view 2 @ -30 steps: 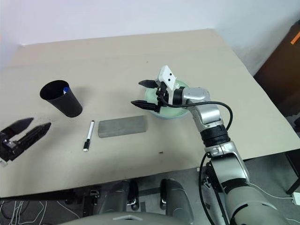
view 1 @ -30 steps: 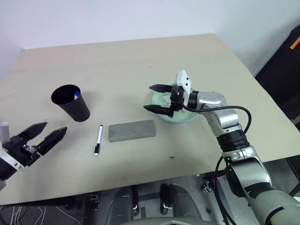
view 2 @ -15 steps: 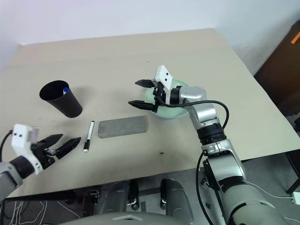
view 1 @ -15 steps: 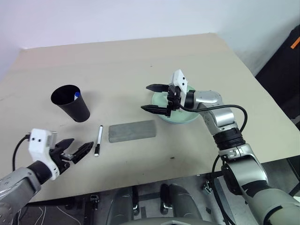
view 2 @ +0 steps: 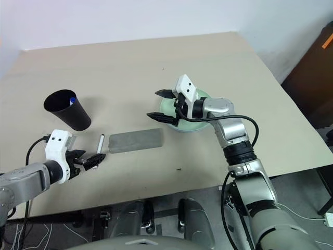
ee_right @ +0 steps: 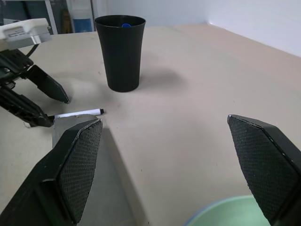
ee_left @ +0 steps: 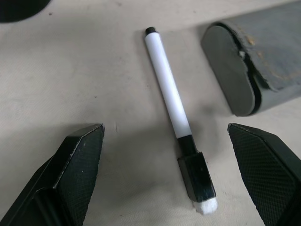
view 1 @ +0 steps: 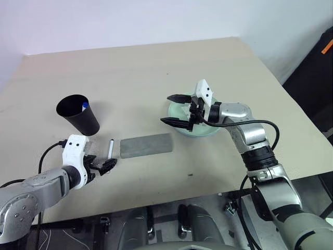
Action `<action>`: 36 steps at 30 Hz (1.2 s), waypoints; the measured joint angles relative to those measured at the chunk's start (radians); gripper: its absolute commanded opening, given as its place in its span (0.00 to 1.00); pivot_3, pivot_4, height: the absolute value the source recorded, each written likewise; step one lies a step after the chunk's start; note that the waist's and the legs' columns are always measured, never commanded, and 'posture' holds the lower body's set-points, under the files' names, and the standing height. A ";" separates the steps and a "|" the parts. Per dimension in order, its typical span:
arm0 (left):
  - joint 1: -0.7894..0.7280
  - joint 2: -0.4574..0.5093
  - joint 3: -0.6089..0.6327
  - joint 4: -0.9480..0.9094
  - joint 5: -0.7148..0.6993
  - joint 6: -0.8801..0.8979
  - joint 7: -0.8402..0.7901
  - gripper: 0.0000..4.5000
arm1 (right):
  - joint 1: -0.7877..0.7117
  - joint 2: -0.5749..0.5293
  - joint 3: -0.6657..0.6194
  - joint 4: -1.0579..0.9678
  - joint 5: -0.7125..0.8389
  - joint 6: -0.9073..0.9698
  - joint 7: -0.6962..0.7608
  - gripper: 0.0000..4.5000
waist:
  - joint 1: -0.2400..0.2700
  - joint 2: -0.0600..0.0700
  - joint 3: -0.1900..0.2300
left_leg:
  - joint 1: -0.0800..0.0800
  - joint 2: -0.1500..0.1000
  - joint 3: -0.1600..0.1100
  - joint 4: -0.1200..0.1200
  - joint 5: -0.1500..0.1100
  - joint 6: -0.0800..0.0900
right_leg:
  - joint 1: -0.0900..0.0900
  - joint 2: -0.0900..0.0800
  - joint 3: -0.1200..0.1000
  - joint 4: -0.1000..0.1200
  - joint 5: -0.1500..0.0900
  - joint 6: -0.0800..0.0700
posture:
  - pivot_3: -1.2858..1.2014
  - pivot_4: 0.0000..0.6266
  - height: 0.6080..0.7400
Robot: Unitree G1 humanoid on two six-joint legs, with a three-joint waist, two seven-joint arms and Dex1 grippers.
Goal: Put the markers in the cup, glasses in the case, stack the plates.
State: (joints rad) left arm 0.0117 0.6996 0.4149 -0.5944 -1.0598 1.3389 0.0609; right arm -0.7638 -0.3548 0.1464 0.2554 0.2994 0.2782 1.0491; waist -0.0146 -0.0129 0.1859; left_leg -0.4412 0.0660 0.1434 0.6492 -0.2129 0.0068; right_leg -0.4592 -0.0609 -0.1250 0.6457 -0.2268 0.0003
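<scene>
The black cup (view 1: 78, 113) stands at the table's left with a blue-capped marker (view 1: 85, 105) inside it. A white marker with a black cap (ee_left: 171, 108) lies on the table between the cup and the closed grey case (view 1: 146, 145). My left gripper (view 2: 96, 159) is open and low over the capped end of this marker, one finger on each side, not touching it. A mint green bowl (view 1: 204, 130) sits right of the case. My right gripper (view 1: 166, 109) hovers open and empty over the bowl's left rim, pointing left. The glasses are out of view.
The beige table (view 1: 156, 67) stretches bare behind the objects. Its front edge (view 1: 171, 195) runs close below the case and marker. A dark object (view 1: 317, 78) stands off the table's right side.
My left arm has swung in from the table's left edge and dropped, tilting down over the black-capped marker. My right gripper has stayed in place, still open.
</scene>
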 measured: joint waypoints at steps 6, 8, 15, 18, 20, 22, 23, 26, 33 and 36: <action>-0.060 -0.002 0.004 0.014 0.032 0.103 0.046 0.77 | 0.003 -0.002 0.000 0.000 0.000 0.000 -0.008 1.00 | -0.005 0.000 0.000 | 0.003 0.000 -0.004 -0.001 0.002 -0.003 | 0.000 0.004 0.002 0.002 0.000 -0.001 | 0.52 0.24 1.00; -0.072 -0.005 0.011 0.017 0.047 0.128 0.050 0.61 | 0.003 -0.002 0.000 0.000 0.000 0.000 -0.010 1.00 | -0.004 0.000 0.000 | 0.003 0.000 -0.005 -0.001 0.002 -0.004 | 0.000 0.005 0.002 0.002 0.001 -0.001 | 0.52 0.24 1.00; -0.101 -0.015 0.034 0.020 0.082 0.180 0.031 0.06 | 0.005 -0.007 0.000 0.000 0.000 -0.001 -0.013 1.00 | -0.004 0.000 0.000 | 0.003 0.000 -0.005 -0.001 0.003 -0.005 | 0.000 0.005 0.003 0.001 0.001 -0.002 | 0.52 0.24 1.00; -0.110 -0.015 0.034 0.021 0.097 0.194 0.011 0.00 | 0.005 -0.007 0.000 0.000 0.000 -0.002 -0.015 1.00 | -0.004 0.000 0.000 | 0.003 0.000 -0.005 -0.002 0.003 -0.005 | 0.000 0.005 0.003 0.001 0.001 -0.002 | 0.52 0.24 1.00; -0.120 -0.016 0.031 0.023 0.112 0.205 0.004 0.00 | 0.005 -0.007 0.000 0.000 0.000 -0.003 -0.016 1.00 | -0.005 0.000 0.000 | 0.003 0.000 -0.005 -0.002 0.003 -0.005 | -0.001 0.006 0.003 0.002 0.001 -0.002 | 0.52 0.24 1.00; -0.133 -0.018 0.029 0.028 0.126 0.213 -0.003 0.00 | 0.005 -0.008 0.000 0.000 -0.001 -0.004 -0.016 1.00 | -0.004 0.000 0.000 | 0.003 0.000 -0.005 -0.002 0.003 -0.005 | -0.001 0.006 0.003 0.002 0.001 -0.003 | 0.52 0.24 1.00; -0.141 -0.018 0.027 0.032 0.135 0.218 -0.011 0.00 | 0.005 -0.008 0.000 0.000 -0.001 -0.005 -0.016 1.00 | -0.004 0.000 0.000 | 0.003 0.000 -0.005 -0.002 0.003 -0.005 | -0.001 0.006 0.003 0.002 0.001 -0.003 | 0.52 0.24 1.00; -0.152 -0.009 0.007 0.046 0.164 0.201 -0.041 0.00 | 0.005 -0.011 -0.003 0.000 0.000 -0.005 -0.015 1.00 | -0.001 0.000 0.000 | 0.003 0.000 -0.005 -0.002 0.003 -0.005 | -0.001 0.006 0.003 0.002 0.001 -0.004 | 0.52 0.24 1.00; -0.158 0.042 -0.028 0.069 0.282 -0.102 -0.226 0.00 | 0.005 -0.016 -0.006 -0.010 0.001 -0.002 -0.013 1.00 | 0.001 0.000 0.000 | -0.001 0.000 -0.005 -0.002 0.003 -0.005 | -0.003 0.005 0.003 -0.001 0.002 -0.010 | 0.52 0.24 1.00; -0.128 0.062 -0.046 0.070 0.362 -0.301 -0.336 0.00 | 0.008 -0.016 -0.007 -0.024 0.002 -0.001 -0.013 1.00 | 0.000 0.000 0.000 | -0.002 0.000 -0.005 -0.003 0.003 -0.005 | -0.004 0.005 0.003 -0.003 0.004 -0.013 | 0.52 0.24 1.00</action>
State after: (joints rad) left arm -0.1159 0.7613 0.3686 -0.5246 -0.6980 1.0374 -0.2749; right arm -0.7555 -0.3708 0.1391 0.2317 0.3009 0.2769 1.0360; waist -0.0142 -0.0132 0.1863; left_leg -0.4432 0.0659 0.1384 0.6465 -0.2100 0.0017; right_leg -0.4627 -0.0561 -0.1221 0.6423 -0.2231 -0.0122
